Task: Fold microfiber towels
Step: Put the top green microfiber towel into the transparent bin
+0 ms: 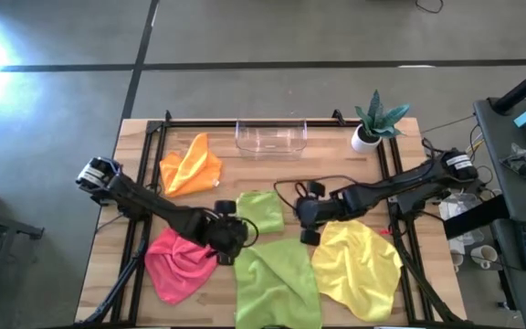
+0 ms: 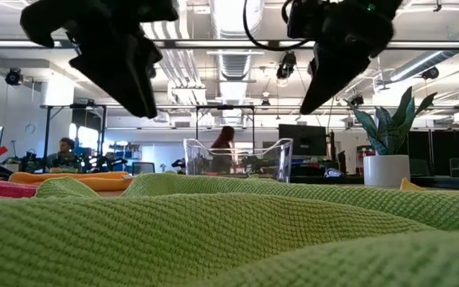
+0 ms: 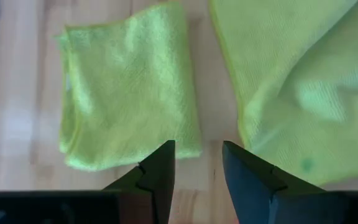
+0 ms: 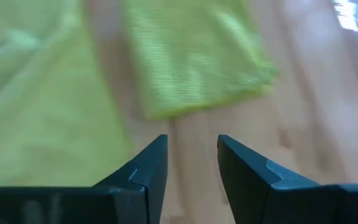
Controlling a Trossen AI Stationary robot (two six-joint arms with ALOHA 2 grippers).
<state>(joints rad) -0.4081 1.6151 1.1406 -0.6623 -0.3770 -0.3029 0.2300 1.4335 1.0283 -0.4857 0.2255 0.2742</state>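
Observation:
A small folded lime green towel lies flat at the table's middle. A larger lime green towel lies spread toward the near edge, with a rumpled pink towel to its left and a yellow towel to its right. A crumpled orange towel lies at the far left. My left gripper is open and empty, above the gap between the two green towels. My right gripper is open and empty, just right of the folded towel. Both hang clear of the table in the low view.
A clear plastic bin stands at the far edge's middle, with a potted plant to its right. Black rails run along the table's left and right sides. Bare wood shows between the bin and the towels.

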